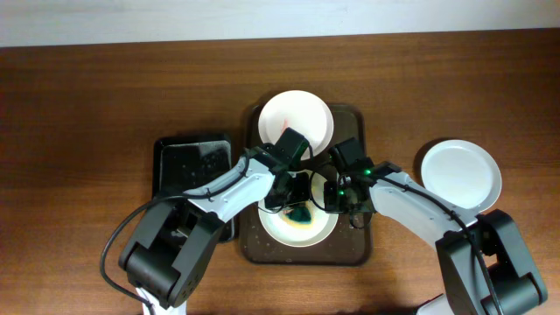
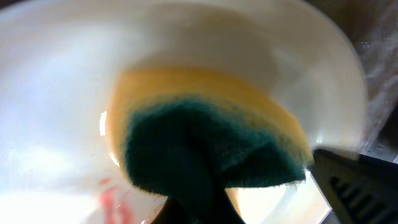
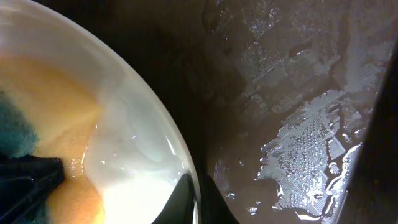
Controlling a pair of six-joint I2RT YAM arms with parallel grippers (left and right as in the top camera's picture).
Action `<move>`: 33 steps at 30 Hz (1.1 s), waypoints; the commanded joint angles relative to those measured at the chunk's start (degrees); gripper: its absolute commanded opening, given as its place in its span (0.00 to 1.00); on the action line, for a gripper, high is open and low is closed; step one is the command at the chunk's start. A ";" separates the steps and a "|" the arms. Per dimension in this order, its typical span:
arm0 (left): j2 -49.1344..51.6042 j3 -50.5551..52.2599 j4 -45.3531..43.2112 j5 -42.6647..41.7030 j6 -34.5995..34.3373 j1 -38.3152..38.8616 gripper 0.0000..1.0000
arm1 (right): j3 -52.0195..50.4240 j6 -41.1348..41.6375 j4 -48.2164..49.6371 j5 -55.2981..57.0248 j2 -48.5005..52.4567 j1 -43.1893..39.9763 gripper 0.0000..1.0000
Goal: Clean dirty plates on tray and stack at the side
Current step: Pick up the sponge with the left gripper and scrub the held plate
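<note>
Overhead straight down on the wooden table, left wrist tight above the sponge on a white plate, right wrist (equally close) at that plate's rim over the brown tray, sponge shared.

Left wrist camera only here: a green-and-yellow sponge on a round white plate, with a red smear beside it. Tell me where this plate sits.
Observer: That round white plate lies at the near end of the large dark brown rectangular tray.
Operator: Report what the right gripper is doing.
Observer: The right gripper straddles that plate's right rim, a finger on each side, seemingly pinching it.
Operator: Count the other plates.
Observer: Two: a second white plate at the tray's far end, and a third white plate on the wooden table, right of the tray.
</note>
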State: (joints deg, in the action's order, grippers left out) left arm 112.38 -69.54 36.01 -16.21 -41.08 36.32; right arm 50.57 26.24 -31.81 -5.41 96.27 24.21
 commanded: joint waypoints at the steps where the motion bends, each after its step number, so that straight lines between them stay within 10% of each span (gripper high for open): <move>1: 3.69 3.37 7.67 25.77 -1.09 -4.20 0.00 | -1.16 3.98 -1.14 3.76 2.40 -0.28 0.04; 9: 3.15 3.41 -6.80 0.76 -1.11 -1.16 0.00 | -1.11 8.39 0.72 1.09 2.40 -4.00 0.04; 17: 3.32 3.93 -8.00 -0.59 -1.16 4.52 0.00 | -0.72 9.46 1.25 0.92 2.34 -4.04 0.04; 27: 3.19 3.32 10.99 37.18 0.83 -4.87 0.00 | -0.72 9.88 1.22 0.92 2.34 -4.04 0.04; 33: 3.32 3.08 -5.51 2.43 0.83 -1.99 0.00 | -0.72 9.84 1.03 0.92 2.34 -3.98 0.04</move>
State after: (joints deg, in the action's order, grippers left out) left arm 110.59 -69.28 37.45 0.89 -40.66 33.74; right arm 50.78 35.62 -29.76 -9.67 97.17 20.88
